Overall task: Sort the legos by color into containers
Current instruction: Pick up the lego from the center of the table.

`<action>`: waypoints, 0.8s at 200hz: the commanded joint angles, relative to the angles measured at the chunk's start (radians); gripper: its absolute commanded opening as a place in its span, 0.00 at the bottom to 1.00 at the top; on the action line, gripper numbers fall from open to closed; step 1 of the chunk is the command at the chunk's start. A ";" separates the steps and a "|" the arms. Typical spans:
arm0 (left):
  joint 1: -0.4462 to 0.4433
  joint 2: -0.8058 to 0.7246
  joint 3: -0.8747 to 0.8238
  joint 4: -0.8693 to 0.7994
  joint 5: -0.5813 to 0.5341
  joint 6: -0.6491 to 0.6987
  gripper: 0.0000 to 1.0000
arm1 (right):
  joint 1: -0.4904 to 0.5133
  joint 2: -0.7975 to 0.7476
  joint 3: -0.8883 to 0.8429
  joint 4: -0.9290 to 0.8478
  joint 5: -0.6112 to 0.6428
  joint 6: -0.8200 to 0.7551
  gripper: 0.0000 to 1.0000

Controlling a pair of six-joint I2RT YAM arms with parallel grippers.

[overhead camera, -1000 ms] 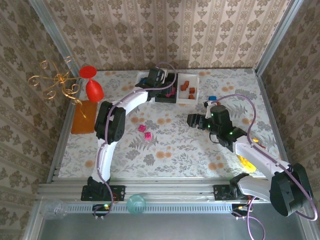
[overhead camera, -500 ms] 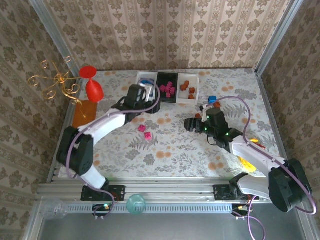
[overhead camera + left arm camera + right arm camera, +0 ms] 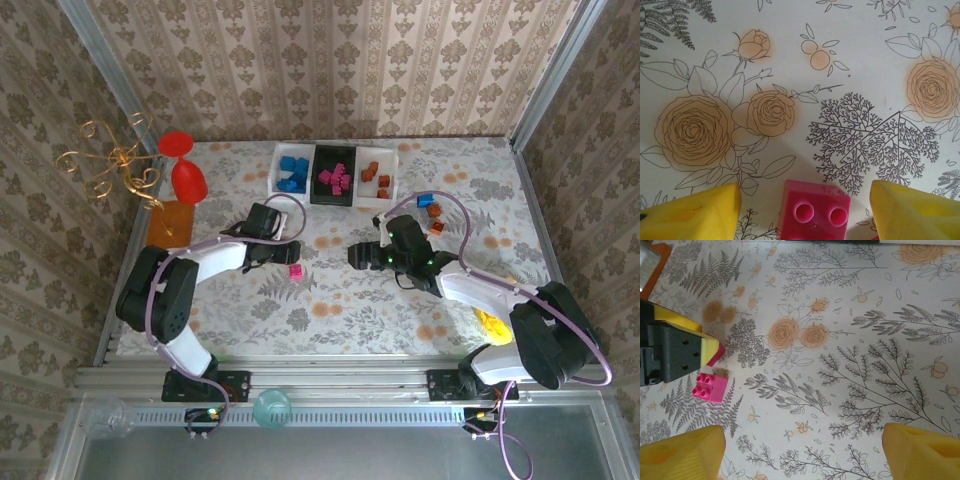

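Observation:
My left gripper point(image 3: 284, 254) is low over the floral table, open. A magenta-pink lego point(image 3: 815, 212) lies between its yellow fingers point(image 3: 690, 212) with gaps on both sides. A second pink lego point(image 3: 296, 270) sits just beside it, also in the right wrist view point(image 3: 710, 387). My right gripper point(image 3: 358, 254) hangs open over bare cloth at mid-table, nothing between its fingers. At the back stand the containers: a white bin point(image 3: 278, 176) with blue legos, a black bin point(image 3: 317, 190) with pink ones, a white bin point(image 3: 392, 178) with orange ones. A blue lego point(image 3: 424, 199) and two orange legos point(image 3: 435, 212) lie loose to the right.
A red goblet point(image 3: 183, 170) and a gold wire ornament point(image 3: 110, 165) stand at the back left, with a flat orange mat point(image 3: 168, 232) in front. A yellow object point(image 3: 492, 322) lies by the right arm. Patterned walls close three sides.
My left arm has swung back from the bins down to the two pink legos, its jaws opening wider on the way. My right gripper has moved left toward mid-table.

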 commanded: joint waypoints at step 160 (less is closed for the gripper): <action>-0.053 -0.106 0.079 0.169 -0.010 -0.080 0.33 | 0.005 -0.016 -0.028 0.042 0.025 0.032 0.84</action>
